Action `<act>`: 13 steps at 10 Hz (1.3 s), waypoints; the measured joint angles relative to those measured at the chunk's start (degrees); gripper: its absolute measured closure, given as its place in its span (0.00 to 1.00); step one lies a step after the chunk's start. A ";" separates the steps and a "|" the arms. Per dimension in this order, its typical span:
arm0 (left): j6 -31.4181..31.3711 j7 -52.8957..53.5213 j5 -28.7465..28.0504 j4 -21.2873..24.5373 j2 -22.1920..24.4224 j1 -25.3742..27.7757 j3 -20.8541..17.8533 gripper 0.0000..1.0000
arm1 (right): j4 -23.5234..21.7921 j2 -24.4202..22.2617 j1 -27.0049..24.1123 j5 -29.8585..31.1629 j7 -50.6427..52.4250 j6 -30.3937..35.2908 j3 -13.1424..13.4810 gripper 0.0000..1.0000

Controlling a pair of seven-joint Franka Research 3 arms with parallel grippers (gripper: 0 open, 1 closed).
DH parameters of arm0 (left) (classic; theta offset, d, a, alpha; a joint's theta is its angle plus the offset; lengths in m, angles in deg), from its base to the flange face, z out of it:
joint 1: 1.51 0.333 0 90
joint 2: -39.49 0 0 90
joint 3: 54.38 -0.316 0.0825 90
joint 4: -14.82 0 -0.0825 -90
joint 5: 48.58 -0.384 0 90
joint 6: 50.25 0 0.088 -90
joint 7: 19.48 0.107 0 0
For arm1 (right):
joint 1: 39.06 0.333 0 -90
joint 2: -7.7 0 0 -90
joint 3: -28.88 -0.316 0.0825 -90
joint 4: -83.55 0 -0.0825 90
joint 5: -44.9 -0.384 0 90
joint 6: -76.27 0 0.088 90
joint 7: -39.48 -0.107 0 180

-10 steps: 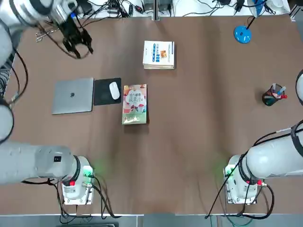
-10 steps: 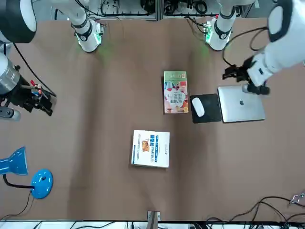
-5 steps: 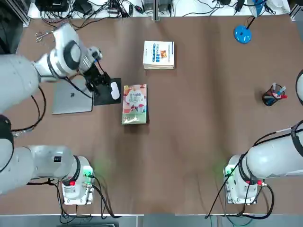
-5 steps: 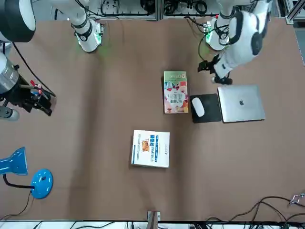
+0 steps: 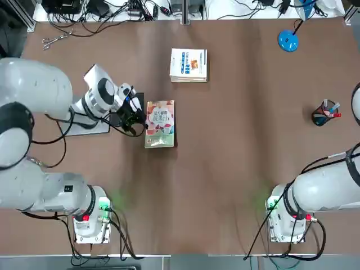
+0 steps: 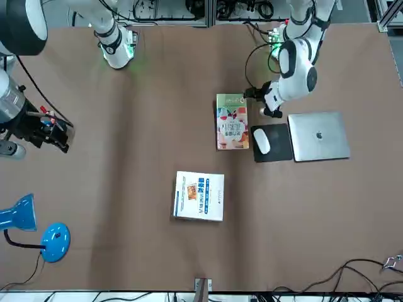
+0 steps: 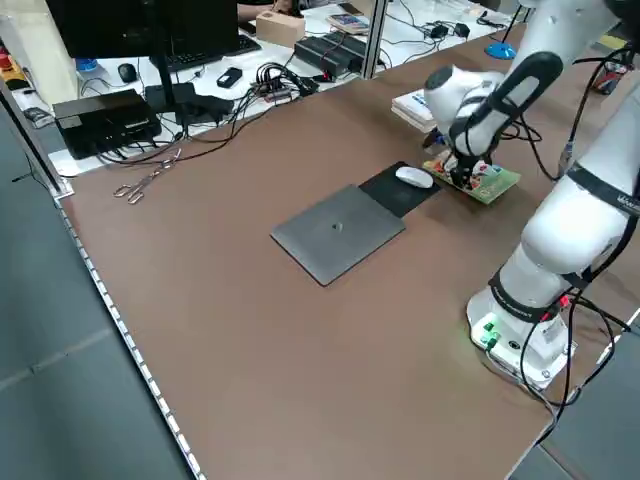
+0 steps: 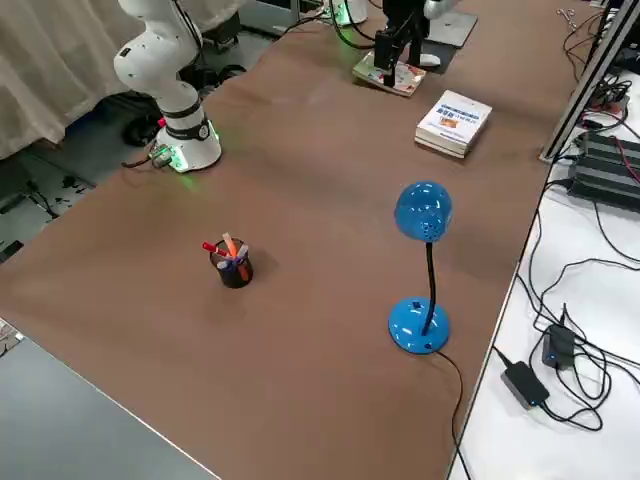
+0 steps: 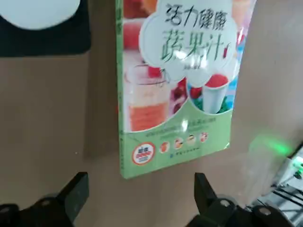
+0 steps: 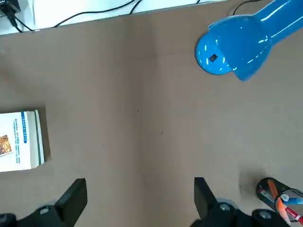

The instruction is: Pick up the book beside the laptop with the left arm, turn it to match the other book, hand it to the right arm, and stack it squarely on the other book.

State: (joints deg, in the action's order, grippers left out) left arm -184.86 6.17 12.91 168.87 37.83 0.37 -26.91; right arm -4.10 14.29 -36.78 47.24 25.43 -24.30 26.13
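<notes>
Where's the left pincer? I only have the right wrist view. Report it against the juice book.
Observer: The left pincer is at the juice book's long edge, on the mouse pad side.
Operator: Give me its jaws.
Observer: Open, with nothing gripped.
Operator: Confirm the book's state.
Observer: It lies flat on the table, well apart from the white book.

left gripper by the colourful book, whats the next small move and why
Probably lower the left gripper so its open fingers straddle the colourful book's spine edge near the mouse pad, then close. The book lies flat and ungripped, and the left wrist view shows both fingers short of its near corner, not yet around it.
</notes>
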 joint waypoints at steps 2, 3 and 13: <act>-2.41 10.93 8.84 0.88 -4.36 1.67 -0.05 0.04 | -0.16 0.04 0.41 0.00 0.03 0.21 -0.05 0.00; -3.93 13.06 10.72 0.86 -6.19 1.66 -0.03 0.04 | -0.24 0.05 0.76 0.00 0.02 0.25 -0.14 0.00; -4.59 15.63 22.49 0.59 -13.15 1.50 1.22 0.04 | -0.59 0.09 4.80 0.17 -0.02 -0.19 -0.26 0.00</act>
State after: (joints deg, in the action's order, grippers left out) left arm -189.45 21.79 35.41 169.46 24.68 1.87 -25.69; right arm -4.68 14.38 -31.98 47.41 25.42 -24.49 25.88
